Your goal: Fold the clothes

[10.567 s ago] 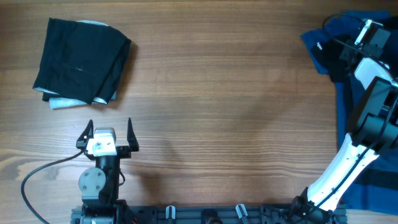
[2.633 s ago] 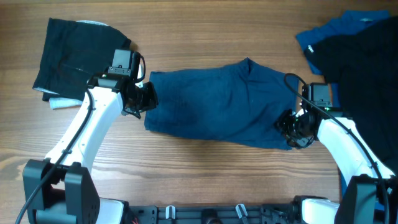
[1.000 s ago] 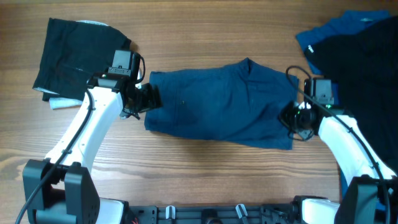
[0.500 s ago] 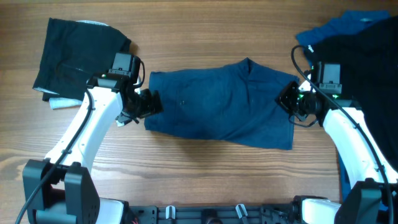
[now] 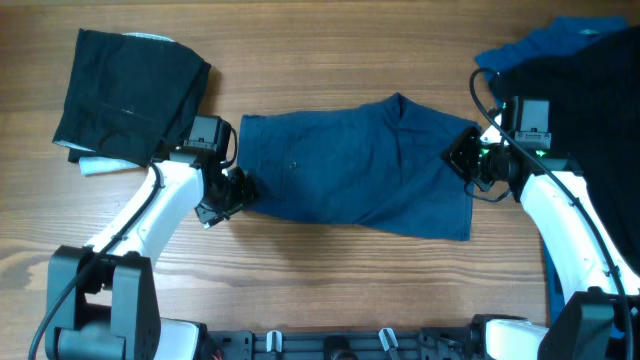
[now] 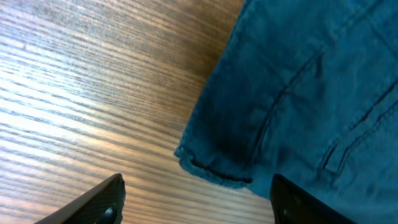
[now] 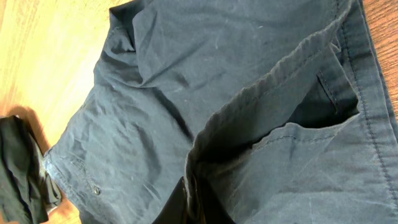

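**Navy garment spread at centre frame**

The navy garment [image 5: 355, 165] lies flat, long edges running left to right. The left gripper [image 5: 228, 192] is released, its fingers astride the lower-left hem corner. The right gripper [image 5: 466, 160] pinches a raised fold at the right edge. Bare table [image 5: 340, 285] fills the lower frame.

1. A dark navy cloth garment [image 5: 360, 170] lies spread flat, lightly wrinkled, mid-counter.
2. A black cloth garment [image 5: 125, 95], folded rectangular, sits at the far left corner.
3. A loose black garment [image 5: 590, 100] is heaped with a brighter blue cloth garment [image 5: 535, 45] at the far right corner.
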Controlling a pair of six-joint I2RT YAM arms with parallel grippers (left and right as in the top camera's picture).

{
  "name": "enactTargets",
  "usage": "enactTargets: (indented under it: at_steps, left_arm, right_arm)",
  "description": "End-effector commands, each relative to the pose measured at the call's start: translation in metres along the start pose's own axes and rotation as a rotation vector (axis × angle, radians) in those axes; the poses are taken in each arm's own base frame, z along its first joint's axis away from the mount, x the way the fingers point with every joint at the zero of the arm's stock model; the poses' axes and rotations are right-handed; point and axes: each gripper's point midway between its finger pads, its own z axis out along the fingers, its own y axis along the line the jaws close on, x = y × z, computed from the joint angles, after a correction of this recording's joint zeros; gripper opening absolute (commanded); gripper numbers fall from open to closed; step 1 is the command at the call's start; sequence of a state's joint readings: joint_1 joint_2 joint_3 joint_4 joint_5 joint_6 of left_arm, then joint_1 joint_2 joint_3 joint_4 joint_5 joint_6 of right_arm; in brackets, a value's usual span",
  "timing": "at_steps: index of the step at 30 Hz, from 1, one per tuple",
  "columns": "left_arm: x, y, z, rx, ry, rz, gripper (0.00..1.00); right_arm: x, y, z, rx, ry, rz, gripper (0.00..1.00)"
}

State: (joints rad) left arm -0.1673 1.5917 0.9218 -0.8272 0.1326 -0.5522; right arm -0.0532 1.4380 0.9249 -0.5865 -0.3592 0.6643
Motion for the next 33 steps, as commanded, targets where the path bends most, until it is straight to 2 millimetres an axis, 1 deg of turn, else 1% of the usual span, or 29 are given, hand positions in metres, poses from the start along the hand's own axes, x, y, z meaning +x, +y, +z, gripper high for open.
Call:
enactTargets:
  at_steps: [1,4,8,9,13,21,28,33]
  left_arm:
    - [0.004,0.001,0.012,0.026,0.011,-0.048,0.73]
    - [-0.001,-0.002,0.016,0.047,-0.012,-0.09,0.68]
    - [-0.004,-0.004,0.02,0.066,-0.034,-0.116,0.68]
    - [-0.006,-0.005,0.02,0.072,-0.041,-0.115,0.66]
    - [-0.011,-0.009,0.019,0.088,-0.061,-0.111,0.66]
    - [-0.009,-0.007,0.021,0.084,-0.055,-0.112,0.66]
    - [-0.006,-0.005,0.023,0.08,-0.044,-0.113,0.63]
    - [-0.006,-0.005,0.023,0.08,-0.045,-0.113,0.64]
  right_arm:
    - [-0.007,0.006,-0.004,-0.015,-0.017,-0.016,0.04]
    - [-0.007,0.006,-0.004,-0.013,-0.019,-0.016,0.04]
    - [-0.007,0.006,-0.004,-0.012,-0.018,-0.017,0.04]
    - [-0.007,0.006,-0.004,-0.013,-0.019,-0.02,0.04]
    - [-0.008,0.006,-0.004,-0.01,-0.021,-0.02,0.04]
    - [-0.008,0.005,-0.004,-0.01,-0.021,-0.021,0.04]
    - [-0.009,0.003,-0.004,0.006,-0.031,-0.021,0.04]
    - [-0.007,0.001,-0.004,0.013,-0.022,-0.018,0.04]
